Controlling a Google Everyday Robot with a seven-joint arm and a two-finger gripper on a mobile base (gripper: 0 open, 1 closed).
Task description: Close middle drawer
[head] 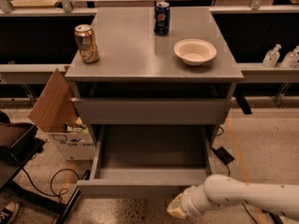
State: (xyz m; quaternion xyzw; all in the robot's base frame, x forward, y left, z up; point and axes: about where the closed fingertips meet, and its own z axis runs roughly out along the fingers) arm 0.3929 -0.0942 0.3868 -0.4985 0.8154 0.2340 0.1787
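The middle drawer (149,188) is a wide grey handleless drawer. It stands pulled out under the grey cabinet top, and its deep tray (152,148) is empty. The taller top drawer front (152,110) sits above it, nearly flush. My gripper (178,208) is at the end of the white arm (243,197). It is low at the bottom edge of the view, against or just below the right part of the middle drawer's front panel. The lowest drawer is hidden.
On the cabinet top (135,50) stand a gold can (87,43), a blue Pepsi can (161,17) and a beige bowl (195,51). An open cardboard box (58,113) stands at the cabinet's left. Cables (51,183) and a dark stand (16,148) lie at the lower left.
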